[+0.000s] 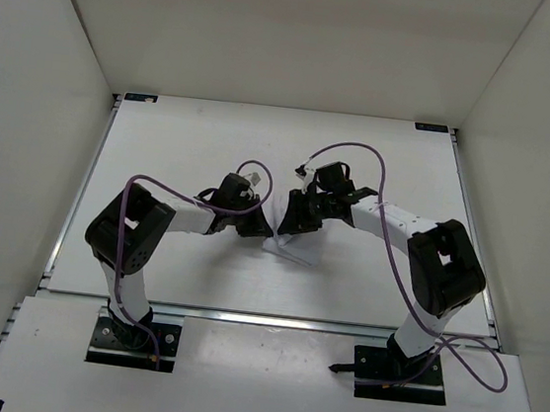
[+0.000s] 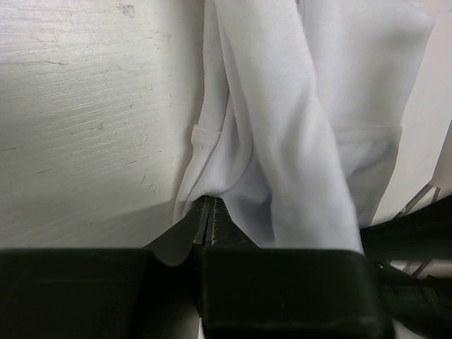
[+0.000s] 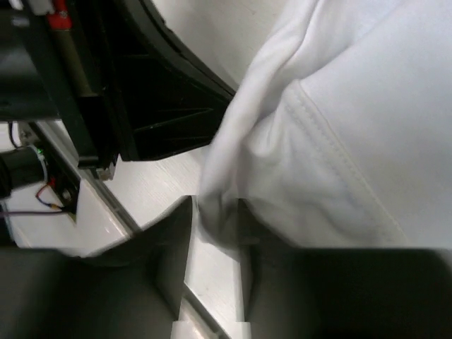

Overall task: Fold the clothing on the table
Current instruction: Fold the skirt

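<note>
The clothing (image 1: pixel 288 248) is a small white fabric piece bunched at the middle of the table (image 1: pixel 188 141), between the two grippers. My left gripper (image 1: pixel 263 230) comes in from the left. In the left wrist view its jaws (image 2: pixel 207 202) are pressed together on a pinch of the clothing (image 2: pixel 282 106), which hangs in folds beyond them. My right gripper (image 1: pixel 289 225) faces it from the right. In the right wrist view its jaws (image 3: pixel 215 212) stand a little apart, with a blurred fold of the hemmed clothing (image 3: pixel 353 127) lying in the gap and table showing between them.
The two grippers are nearly touching over the cloth; the left arm's black housing (image 3: pixel 155 92) fills the upper left of the right wrist view. White walls enclose the table, and metal rails (image 1: pixel 69 222) edge it. Purple cables (image 1: pixel 379 168) loop above both arms.
</note>
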